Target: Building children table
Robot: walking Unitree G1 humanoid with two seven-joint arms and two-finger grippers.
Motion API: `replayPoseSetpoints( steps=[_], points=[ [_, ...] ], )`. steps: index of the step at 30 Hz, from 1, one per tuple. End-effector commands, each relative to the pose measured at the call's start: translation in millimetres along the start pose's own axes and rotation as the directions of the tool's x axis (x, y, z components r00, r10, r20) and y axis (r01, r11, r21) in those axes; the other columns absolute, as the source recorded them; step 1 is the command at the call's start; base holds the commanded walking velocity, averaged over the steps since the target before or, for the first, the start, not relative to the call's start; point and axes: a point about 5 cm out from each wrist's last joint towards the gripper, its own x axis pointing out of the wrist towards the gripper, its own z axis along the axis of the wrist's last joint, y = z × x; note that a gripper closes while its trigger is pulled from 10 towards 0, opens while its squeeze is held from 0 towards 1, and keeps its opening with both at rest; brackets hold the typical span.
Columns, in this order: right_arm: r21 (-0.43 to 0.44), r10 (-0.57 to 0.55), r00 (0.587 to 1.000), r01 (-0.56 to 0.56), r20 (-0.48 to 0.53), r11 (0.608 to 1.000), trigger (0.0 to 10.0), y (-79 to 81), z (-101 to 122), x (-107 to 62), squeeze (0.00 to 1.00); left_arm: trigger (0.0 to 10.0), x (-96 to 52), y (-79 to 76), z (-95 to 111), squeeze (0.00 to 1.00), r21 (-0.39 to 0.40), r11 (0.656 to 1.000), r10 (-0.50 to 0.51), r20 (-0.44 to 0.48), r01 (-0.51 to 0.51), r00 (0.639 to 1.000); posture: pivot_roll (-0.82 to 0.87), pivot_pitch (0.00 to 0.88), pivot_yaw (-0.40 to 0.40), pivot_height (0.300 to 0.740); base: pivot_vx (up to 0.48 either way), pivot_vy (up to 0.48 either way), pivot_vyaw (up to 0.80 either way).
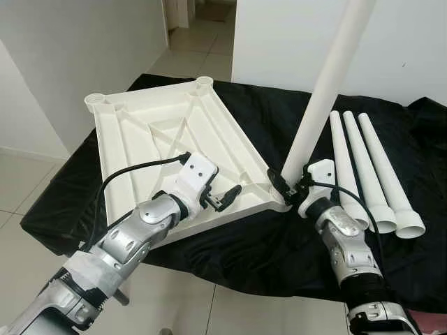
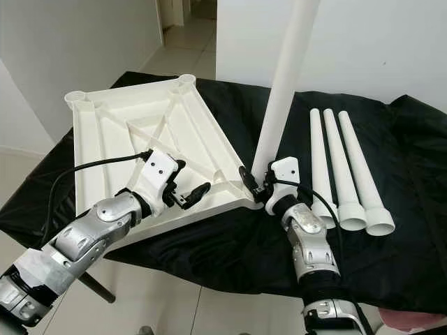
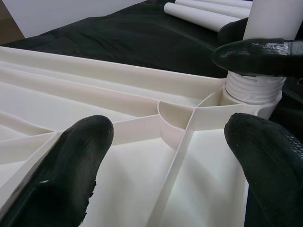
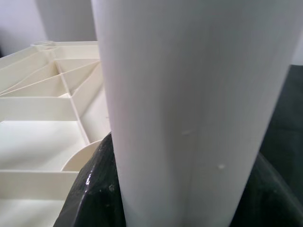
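Black-draped desk carries the white tabletop, flipped ribs-up. Right hand is clenched round the base of a leg, its threaded end seated in the near right corner socket. Left hand hovers spread over the near edge, grasping nothing. Three spare legs lie just right of the tabletop. Advice: keep the leg square to the socket, turn without side load, and press the left hand down so the top doesn't spin or slide.
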Motion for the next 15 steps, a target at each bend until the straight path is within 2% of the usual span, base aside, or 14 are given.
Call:
replayPoseSetpoints(
  steps=[1, 2, 6, 8, 11, 12, 14, 15],
  points=[
    [0.036, -0.088, 0.995, 0.089, -0.04, 0.995, 10.0, 0.6, -6, -2.6, 0.0, 10.0, -3.0, -19.4, 0, 0.0, 0.008, 0.927, -0.374, 0.0, 0.374, 0.928, -0.03, 0.0, 0.026, 0.74, 0.0, 0.0, 0.0],
    [0.036, -0.088, 0.995, 0.089, -0.04, 0.995, 10.0, 0.6, -6, -2.6, 0.0, 10.0, -3.0, -19.4, 0, 0.0, 0.008, 0.927, -0.374, 0.0, 0.374, 0.928, -0.03, 0.0, 0.026, 0.74, 0.0, 0.0, 0.0],
    [0.061, -0.294, 0.954, 0.298, -0.062, 0.953, 10.0, 9.8, -9, -3.9, 0.0, 10.0, -3.0, -19.0, 0, 0.0, 0.009, 0.928, -0.373, 0.001, 0.373, 0.928, -0.02, 0.0, 0.025, 0.74, 0.0, 0.0, 0.0],
    [0.064, -0.329, 0.942, 0.332, -0.064, 0.941, 10.0, 10.5, -9, -4.6, 0.0, 10.0, -3.2, -18.8, 0, 0.0, 0.009, 0.928, -0.373, 0.001, 0.373, 0.928, -0.02, 0.0, 0.025, 0.74, 0.0, 0.0, 0.0],
    [0.084, -0.466, 0.879, 0.474, -0.097, 0.877, 10.0, 15.2, -12, -7.4, 0.0, 10.0, -3.3, -18.2, 0, 0.0, 0.011, 0.928, -0.373, -0.001, 0.373, 0.928, -0.02, 0.0, 0.023, 0.74, 0.0, 0.0, 0.0],
    [0.084, -0.466, 0.879, 0.474, -0.097, 0.877, 10.0, 15.2, -12, -7.4, 0.0, 10.0, -3.3, -18.2, 0, 0.0, 0.011, 0.928, -0.373, -0.001, 0.373, 0.928, -0.02, 0.0, 0.023, 0.74, 0.0, 0.0, 0.0],
    [0.094, -0.521, 0.847, 0.53, -0.101, 0.843, 10.0, 22.4, -12, -7.0, 0.0, 10.0, -3.1, -18.1, 1, 0.0, 0.012, 0.928, -0.373, -0.001, 0.373, 0.928, -0.02, 0.0, 0.024, 0.74, 0.0, 0.0, 0.0],
    [0.094, -0.521, 0.847, 0.53, -0.101, 0.843, 10.0, 22.4, -12, -7.0, 0.0, 10.0, -3.1, -18.1, 1, 0.0, 0.012, 0.928, -0.373, -0.001, 0.373, 0.928, -0.02, 0.0, 0.024, 0.74, 0.0, 0.0, 0.0]
  ],
)
